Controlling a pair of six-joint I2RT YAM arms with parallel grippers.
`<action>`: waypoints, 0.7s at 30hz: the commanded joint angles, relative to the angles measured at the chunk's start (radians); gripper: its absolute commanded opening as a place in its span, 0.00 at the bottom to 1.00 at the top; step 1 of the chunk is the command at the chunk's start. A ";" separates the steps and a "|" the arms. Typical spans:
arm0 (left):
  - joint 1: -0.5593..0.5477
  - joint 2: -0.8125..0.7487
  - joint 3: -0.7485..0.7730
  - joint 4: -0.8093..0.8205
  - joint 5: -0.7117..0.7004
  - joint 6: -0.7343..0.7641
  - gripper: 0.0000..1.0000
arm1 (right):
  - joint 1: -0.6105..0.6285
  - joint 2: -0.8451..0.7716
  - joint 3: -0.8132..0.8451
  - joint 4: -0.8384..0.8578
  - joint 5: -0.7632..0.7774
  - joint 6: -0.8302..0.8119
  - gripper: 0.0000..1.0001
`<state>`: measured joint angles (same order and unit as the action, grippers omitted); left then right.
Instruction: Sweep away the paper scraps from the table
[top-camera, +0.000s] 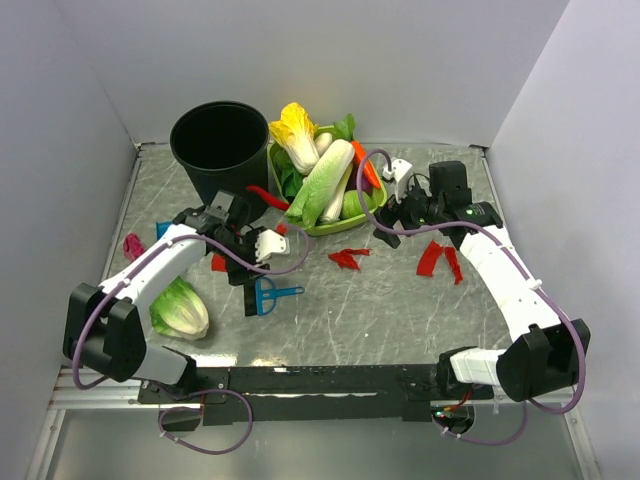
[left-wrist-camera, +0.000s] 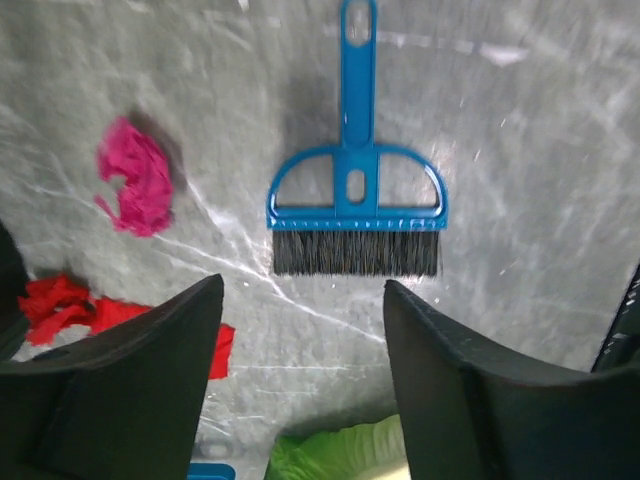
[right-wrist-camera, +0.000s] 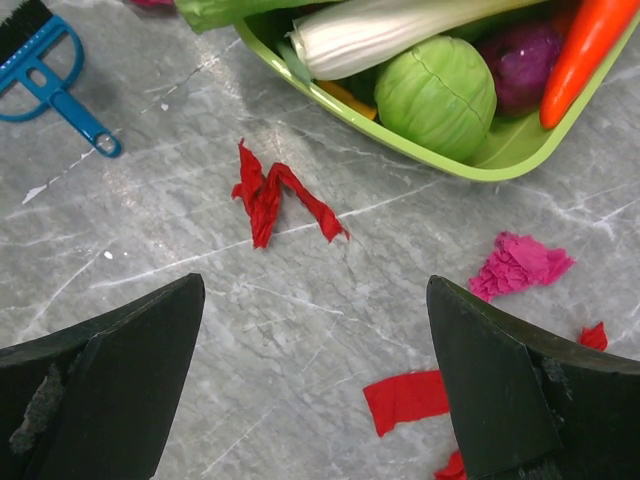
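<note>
Paper scraps lie scattered on the grey-green table (top-camera: 380, 310). A twisted red strip (top-camera: 348, 258) lies mid-table, also in the right wrist view (right-wrist-camera: 275, 195). Red strips (top-camera: 437, 258) lie by the right arm, and a pink wad (top-camera: 132, 245) lies far left. The right wrist view shows another pink wad (right-wrist-camera: 518, 265) and a flat red strip (right-wrist-camera: 405, 400). The left wrist view shows a pink wad (left-wrist-camera: 135, 178) and red scraps (left-wrist-camera: 60, 305). My left gripper (top-camera: 250, 285) (left-wrist-camera: 302, 290) is open and empty, just short of the bristles of a blue hand brush (left-wrist-camera: 357, 200) (top-camera: 272, 295). My right gripper (top-camera: 392, 228) (right-wrist-camera: 315, 290) is open and empty above the table.
A black bin (top-camera: 222, 145) stands at the back left. A green tray (top-camera: 335, 228) of vegetables stands beside it, its rim near the right gripper (right-wrist-camera: 480, 165). A lettuce head (top-camera: 180, 308) lies under the left arm. A red chili (top-camera: 265, 195) lies by the bin.
</note>
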<state>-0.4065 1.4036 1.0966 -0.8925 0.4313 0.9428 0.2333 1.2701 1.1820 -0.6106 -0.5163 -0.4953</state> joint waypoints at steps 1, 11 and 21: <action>0.003 0.028 -0.064 0.007 -0.054 0.089 0.68 | 0.005 -0.020 0.002 0.026 -0.031 0.024 1.00; 0.003 0.002 -0.225 0.222 -0.114 0.004 0.67 | 0.004 -0.015 -0.001 0.046 -0.008 0.063 1.00; 0.000 0.043 -0.277 0.311 -0.131 -0.018 0.62 | 0.005 0.009 0.010 0.043 -0.011 0.074 1.00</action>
<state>-0.4042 1.4281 0.8284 -0.6487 0.2924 0.9440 0.2333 1.2686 1.1564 -0.5919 -0.5171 -0.4313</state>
